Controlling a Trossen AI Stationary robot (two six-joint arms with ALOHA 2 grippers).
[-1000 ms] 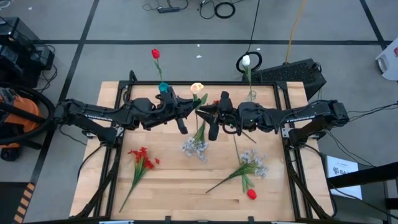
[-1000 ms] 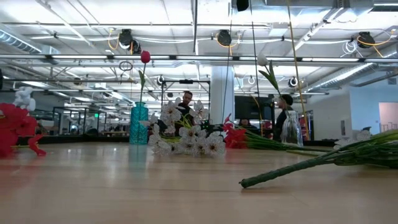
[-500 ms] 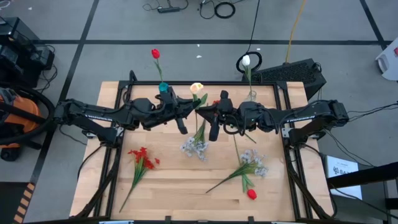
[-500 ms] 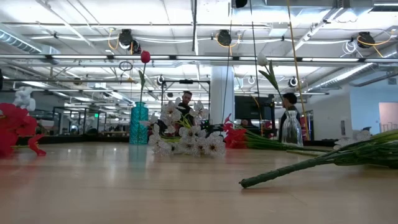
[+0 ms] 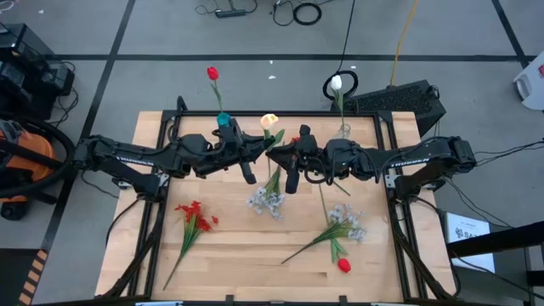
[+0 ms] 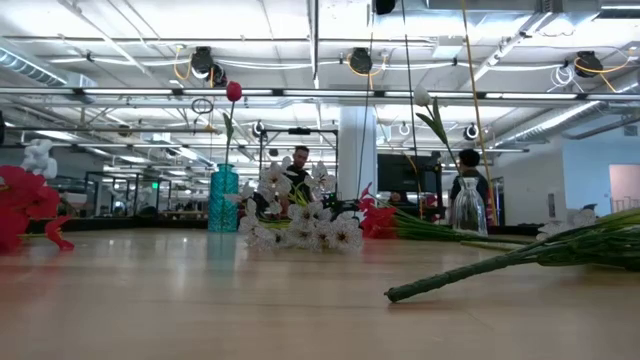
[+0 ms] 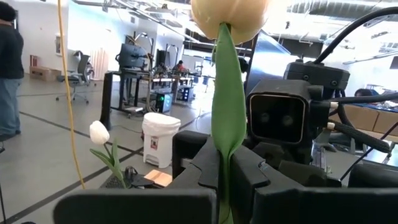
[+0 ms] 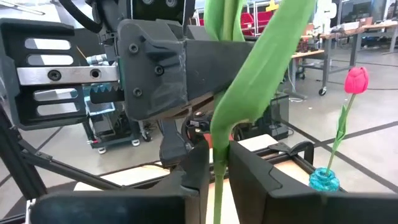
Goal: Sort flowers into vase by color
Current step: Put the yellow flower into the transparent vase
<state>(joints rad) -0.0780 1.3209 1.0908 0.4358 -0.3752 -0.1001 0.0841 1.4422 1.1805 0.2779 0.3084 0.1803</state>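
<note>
Currently, handover: cream tulip (image 5: 269,120) at upper centre of the frame, above the table (image 5: 238,255).
Left gripper (image 5: 265,146): clamped on the stem.
Right gripper (image 5: 283,155): narrow about the same stem; whether it is gripping cannot be told.
Advice: secure one grip before the other releases; keep the stem upright.
Destination: clear vase (image 5: 342,130), upper right, holding the white tulip (image 5: 337,82).

This is a large open lab or workshop hall. The ceiling (image 6: 320,60) is bare, with exposed pipes, ducts, cable runs and hanging lamps (image 6: 361,61). The floor (image 5: 102,85) is grey concrete marked with dark tape lines, and loose cables (image 5: 297,12) lie on it. Far off stand workbenches (image 7: 134,87), office chairs (image 7: 81,78) and glass-walled rooms (image 6: 130,190). A few people (image 6: 298,170) are among the benches. An orange shop vacuum (image 5: 21,166) sits left of the wooden table (image 5: 238,246).
</note>
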